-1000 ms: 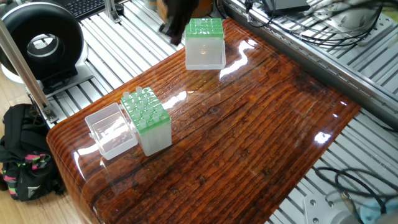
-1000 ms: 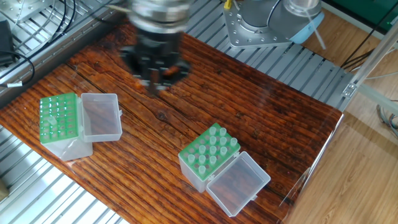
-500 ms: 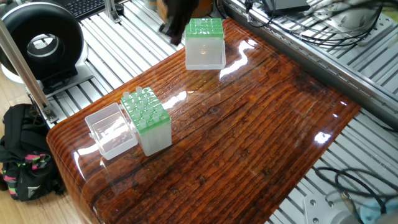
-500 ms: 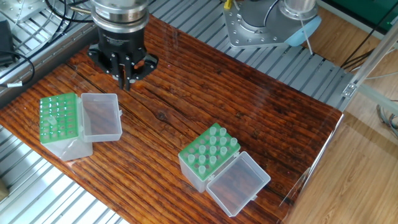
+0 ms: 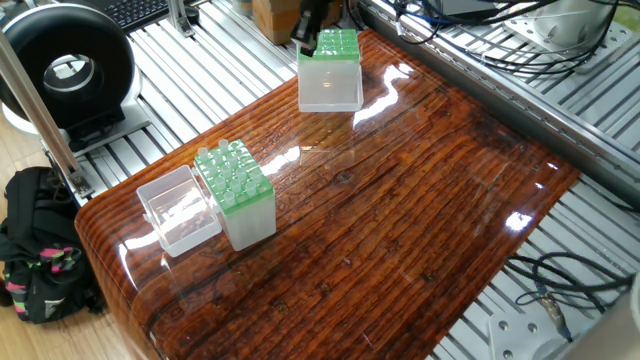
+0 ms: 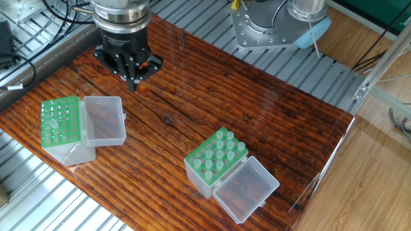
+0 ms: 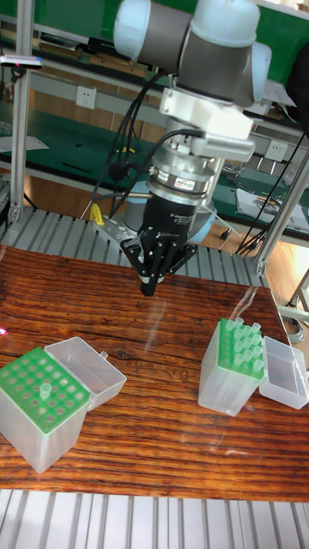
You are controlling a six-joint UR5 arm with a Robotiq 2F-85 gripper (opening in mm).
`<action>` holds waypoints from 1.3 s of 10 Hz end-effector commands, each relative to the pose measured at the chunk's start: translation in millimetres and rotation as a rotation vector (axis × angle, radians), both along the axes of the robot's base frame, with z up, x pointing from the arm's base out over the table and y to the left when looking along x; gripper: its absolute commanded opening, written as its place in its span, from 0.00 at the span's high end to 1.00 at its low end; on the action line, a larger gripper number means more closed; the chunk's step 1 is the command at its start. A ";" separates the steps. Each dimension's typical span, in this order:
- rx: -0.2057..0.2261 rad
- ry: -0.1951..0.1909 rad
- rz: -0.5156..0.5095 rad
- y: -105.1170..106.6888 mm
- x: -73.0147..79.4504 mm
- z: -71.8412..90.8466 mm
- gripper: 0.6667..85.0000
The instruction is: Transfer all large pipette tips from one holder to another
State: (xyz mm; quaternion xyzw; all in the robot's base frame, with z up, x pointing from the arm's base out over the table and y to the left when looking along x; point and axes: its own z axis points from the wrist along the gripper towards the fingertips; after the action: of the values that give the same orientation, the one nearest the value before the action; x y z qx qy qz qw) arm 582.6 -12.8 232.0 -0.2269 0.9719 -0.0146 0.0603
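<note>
My claw (image 7: 149,287) hangs above the wooden surface (image 6: 257,122), off the wood, near the edge that borders the metal rails. In the tall fixed view its fingers come together into one dark point aimed straight down, so it stands narrow. From the other fixed view I see the claw (image 6: 133,80) the same way, closed to a tip just beyond the open lid (image 6: 104,119) of the nearly empty holder (image 6: 62,128). I cannot tell whether anything slim is pinched between the fingers; nothing shows below them.

That nearly empty holder (image 7: 43,407) sits toward one corner of the surface, its green grid mostly bare holes. One whitish tip (image 7: 44,390) stands up in a hole near the grid's middle in the tall fixed view. Its clear lid (image 7: 86,367) lies flipped open beside it, touching it.

The large pipette tips (image 6: 218,154) stand upright in the other holder (image 6: 209,168), well apart from the first and close to the opposite edge. They fill about half of its green grid, their wide tops rising above it. Its clear lid (image 6: 246,188) lies open against it, toward the corner.

In one fixed view the fuller holder (image 5: 238,197) is nearer the camera, and the nearly empty one (image 5: 329,70) sits at the far edge with my claw (image 5: 306,25) in front of its top left corner.
</note>
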 end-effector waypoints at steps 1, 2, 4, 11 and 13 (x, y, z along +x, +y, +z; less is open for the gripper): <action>0.053 -0.018 0.053 -26.1 39.5 -13.6 0.79; 0.055 -0.048 0.075 -39.7 64.3 -21.5 0.74; -0.009 -0.075 0.078 -61.3 91.6 -24.4 0.73; -0.058 -0.076 0.104 -75.0 83.5 -46.9 0.70; -0.024 -0.093 0.047 -45.8 63.8 -46.8 0.70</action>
State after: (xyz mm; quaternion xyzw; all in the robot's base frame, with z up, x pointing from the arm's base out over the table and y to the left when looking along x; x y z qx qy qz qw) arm 664.4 -81.7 185.0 -0.2711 0.9567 -0.0491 0.0937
